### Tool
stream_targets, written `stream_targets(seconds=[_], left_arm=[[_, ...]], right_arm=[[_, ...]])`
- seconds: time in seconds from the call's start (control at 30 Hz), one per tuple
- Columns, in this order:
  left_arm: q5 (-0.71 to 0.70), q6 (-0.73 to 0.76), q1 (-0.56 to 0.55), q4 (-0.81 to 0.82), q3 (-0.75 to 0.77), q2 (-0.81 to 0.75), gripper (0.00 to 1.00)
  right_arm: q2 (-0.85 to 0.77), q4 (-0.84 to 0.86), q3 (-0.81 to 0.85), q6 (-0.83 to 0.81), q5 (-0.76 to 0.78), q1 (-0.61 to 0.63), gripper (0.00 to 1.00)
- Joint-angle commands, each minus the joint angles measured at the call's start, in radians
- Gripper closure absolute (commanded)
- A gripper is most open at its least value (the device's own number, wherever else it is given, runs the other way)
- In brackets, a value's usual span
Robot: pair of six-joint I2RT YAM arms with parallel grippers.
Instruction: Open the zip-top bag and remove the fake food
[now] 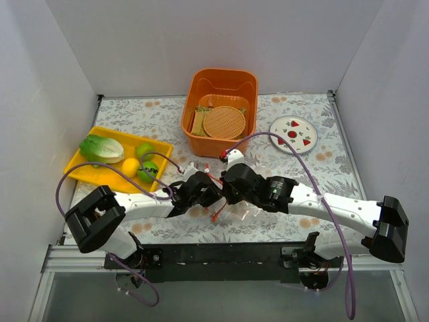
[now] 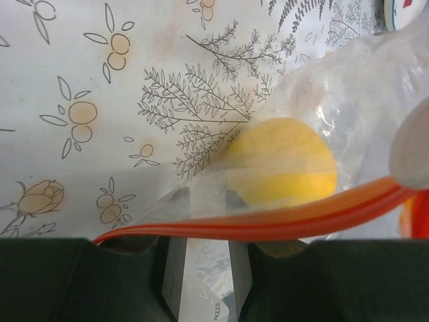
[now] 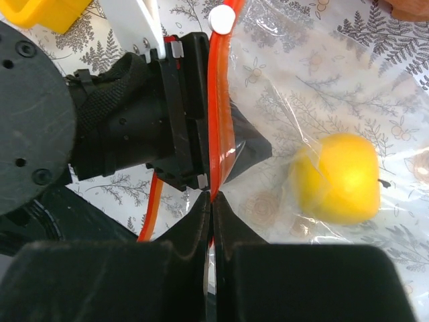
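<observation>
The clear zip-top bag [image 1: 249, 209] lies at the table's middle, between both grippers. My left gripper [image 1: 203, 192] reaches in from the left. In the left wrist view it [image 2: 206, 201] is nearly closed on the bag's film just behind the orange-red zip strip [image 2: 268, 225]. My right gripper [image 3: 212, 198] is shut on one lip of the strip [image 3: 218, 100], and it shows in the top view [image 1: 228, 184]. A yellow lemon [image 2: 285, 164] sits inside the bag and also shows in the right wrist view [image 3: 338, 178]. A cabbage piece [image 1: 102, 147], two limes [image 1: 145, 149] and a lemon [image 1: 130, 165] lie outside.
The loose produce lies on a yellow tray [image 1: 84, 173] at the left. An orange basket [image 1: 221, 74] with tan woven discs stands at the back middle. A white plate [image 1: 285, 131] with red marks sits back right. White walls enclose the table.
</observation>
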Motion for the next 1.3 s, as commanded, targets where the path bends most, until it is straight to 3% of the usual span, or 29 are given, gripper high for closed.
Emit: stream_targets(seconds=[0.0, 0.07, 0.1, 0.2, 0.3, 0.43, 0.5, 0.63, 0.8, 1.0, 1.27], left_arm=[[0.017, -0.004, -0.012, 0.091, 0.006, 0.062, 0.72], [0.02, -0.024, -0.014, 0.125, -0.008, 0.083, 0.72], [0.02, -0.03, -0.017, 0.133, -0.023, 0.092, 0.72], [0.017, -0.041, -0.02, 0.152, -0.043, 0.099, 0.72], [0.013, -0.036, -0.02, 0.151, -0.043, 0.1, 0.71], [0.013, -0.035, -0.02, 0.148, -0.043, 0.094, 0.71], [0.015, -0.033, -0.022, 0.149, -0.043, 0.096, 0.71], [0.018, -0.027, -0.022, 0.154, -0.043, 0.102, 0.71], [0.029, -0.015, -0.026, 0.203, -0.055, 0.105, 0.66], [0.023, 0.024, -0.037, 0.261, -0.074, 0.09, 0.55], [0.026, 0.088, -0.049, 0.387, -0.098, 0.08, 0.46]], right_arm=[[0.001, 0.035, -0.013, 0.006, -0.006, 0.006, 0.9], [-0.01, 0.012, -0.013, 0.011, 0.015, 0.006, 0.79], [-0.018, 0.001, -0.018, 0.015, 0.026, 0.006, 0.62], [-0.079, -0.024, -0.034, 0.02, 0.08, 0.006, 0.41], [-0.151, -0.066, -0.048, 0.029, 0.153, 0.001, 0.34], [-0.237, -0.122, -0.083, 0.04, 0.178, -0.083, 0.35], [-0.257, -0.119, -0.111, 0.022, 0.134, -0.147, 0.42], [-0.274, -0.009, -0.191, -0.043, -0.038, -0.372, 0.48], [-0.177, 0.098, -0.257, -0.075, -0.221, -0.506, 0.52], [-0.041, 0.174, -0.26, -0.061, -0.231, -0.523, 0.56], [0.022, 0.196, -0.248, -0.075, -0.241, -0.525, 0.55]])
